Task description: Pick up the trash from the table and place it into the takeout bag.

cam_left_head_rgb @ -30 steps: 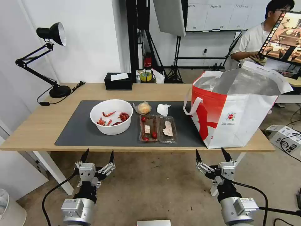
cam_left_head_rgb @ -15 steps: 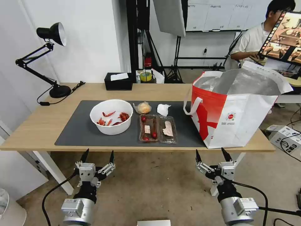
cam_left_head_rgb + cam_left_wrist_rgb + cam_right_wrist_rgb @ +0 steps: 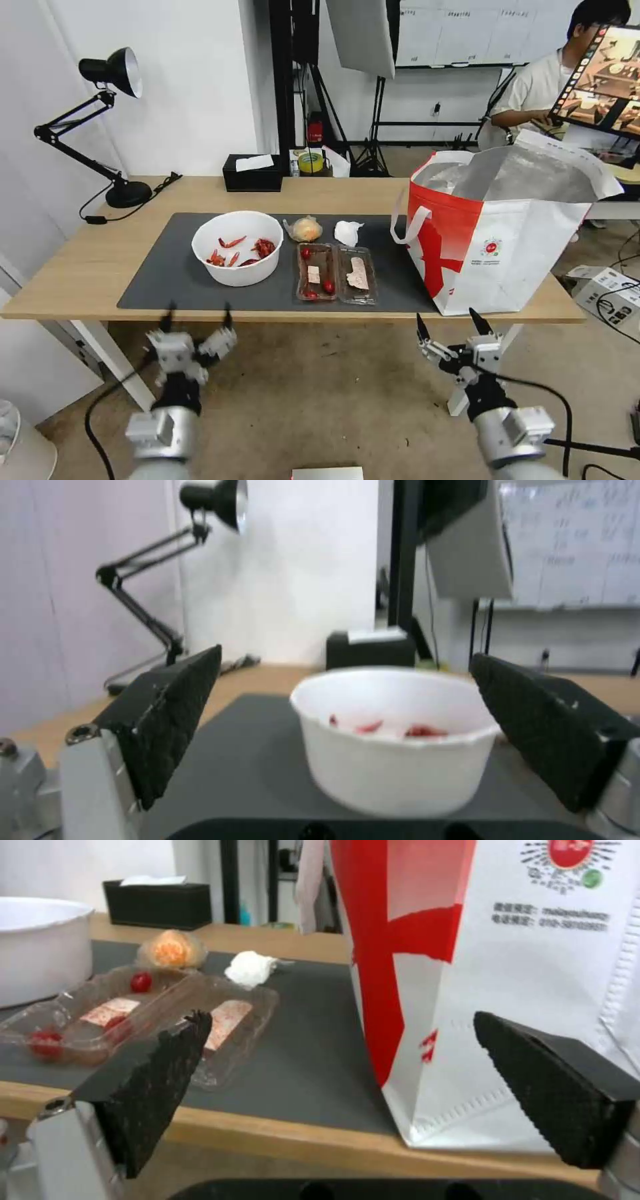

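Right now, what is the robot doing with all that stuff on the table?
It hasn't picked anything up. The left claw and right claw are both open, low in front of the table. The white bowl with red scraps, the clear tray with cherry tomatoes, the small food bag and the crumpled tissue all sit on the dark mat. The takeout bag stands open at the table's right end.

Table (image 3: 93, 257): light wood-grain top, matt, with a smooth matt dark grey mat (image 3: 167, 283). Bowl (image 3: 237, 248): smooth white plastic. Tray (image 3: 335, 273): clear glossy plastic. Tissue (image 3: 347, 233): crumpled white paper. Takeout bag (image 3: 507, 257): woven white-and-red fabric, shiny silver foil lining. Both hands have black textured fingers (image 3: 175, 715) on metal housings.
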